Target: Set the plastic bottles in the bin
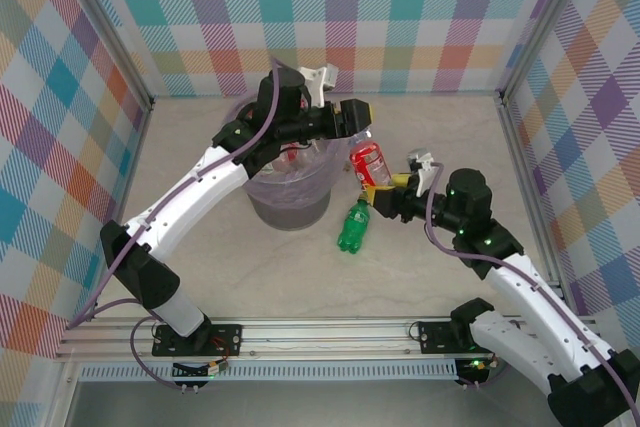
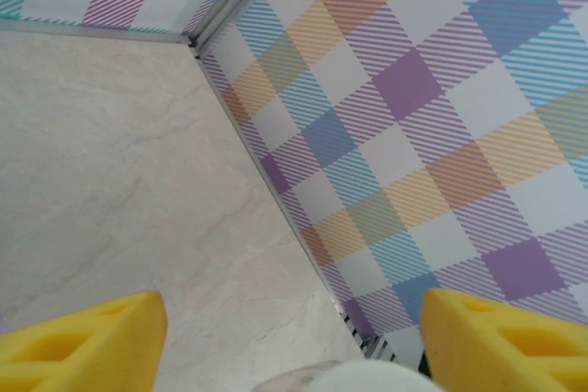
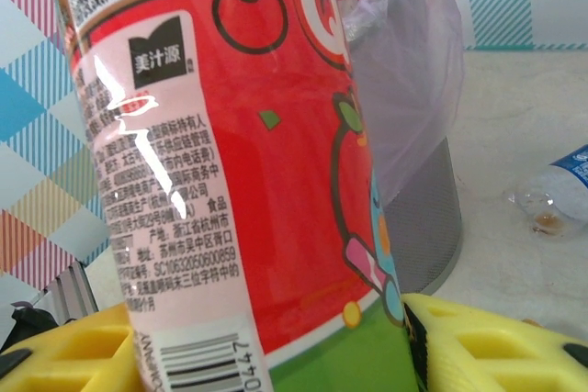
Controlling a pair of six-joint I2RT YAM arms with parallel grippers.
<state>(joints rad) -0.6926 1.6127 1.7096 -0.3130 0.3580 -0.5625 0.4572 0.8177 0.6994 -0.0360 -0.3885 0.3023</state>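
Right of centre in the overhead view, the right gripper (image 1: 390,190) clamps its yellow pads (image 3: 501,346) on a glossy, red-labelled bottle (image 3: 266,181), upright just beside the round grey bin (image 1: 290,209) with its thin lavender liner (image 3: 404,71). A green bottle (image 1: 353,226) lies on the pale marbled table (image 1: 260,277) just below. Above the bin's right rim the left gripper (image 1: 358,117) stands with jaws apart, a pale rounded thing (image 2: 340,378), perhaps a cap, low between them.
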